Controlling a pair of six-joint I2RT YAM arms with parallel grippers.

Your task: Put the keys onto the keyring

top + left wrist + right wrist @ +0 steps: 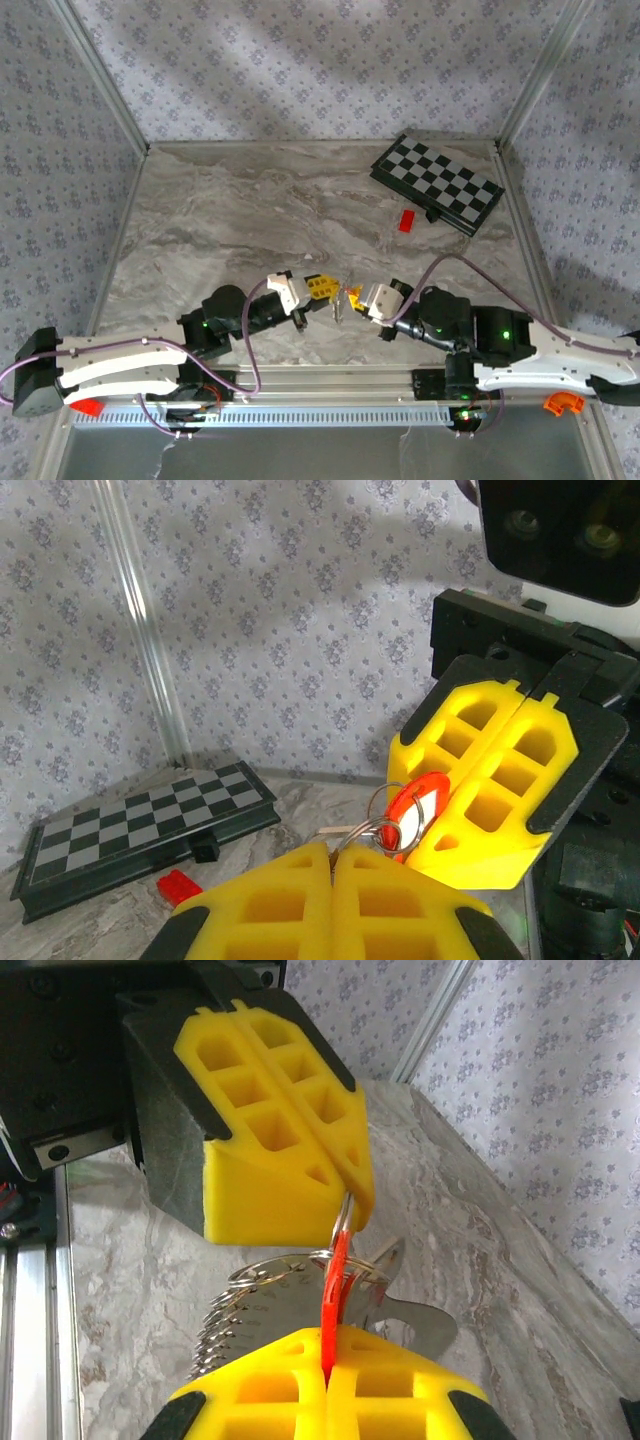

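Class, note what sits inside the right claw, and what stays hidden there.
A red tag is pinched edge-on in the right claw, beside the keyring and a silver key. Its clamped end is hidden between the pads.

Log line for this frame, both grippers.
left gripper: shut on keyring | right gripper: shut on red tag | key: hanging between grippers

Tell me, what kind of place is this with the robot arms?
Probably a robot test booth: two arms bolted to a metal rail, a marble-look table boxed in by patterned walls, and a chessboard lying on it.
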